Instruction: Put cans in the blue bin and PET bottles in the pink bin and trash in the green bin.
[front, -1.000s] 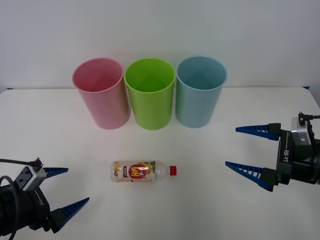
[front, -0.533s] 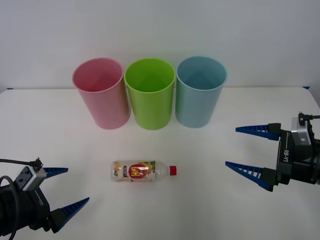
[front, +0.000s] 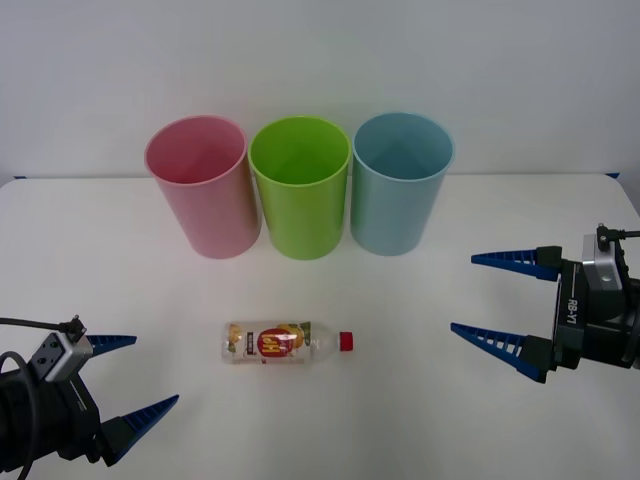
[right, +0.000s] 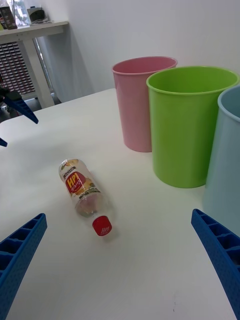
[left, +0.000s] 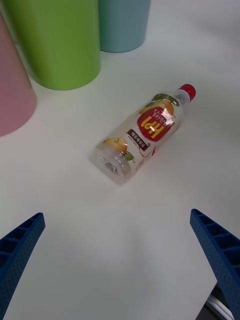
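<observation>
the bottle (front: 288, 343) lies on the counter (front: 420, 420) before the green bin (front: 199, 185); our left tool (front: 128, 384) and right tool (front: 505, 303) both gape empty, so we'd pinch its labelled middle crosswise

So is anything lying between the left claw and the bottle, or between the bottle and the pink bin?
Nothing visible. Bare table separates the open left claw from the lying bottle, and the bottle from the pink bin.
</observation>
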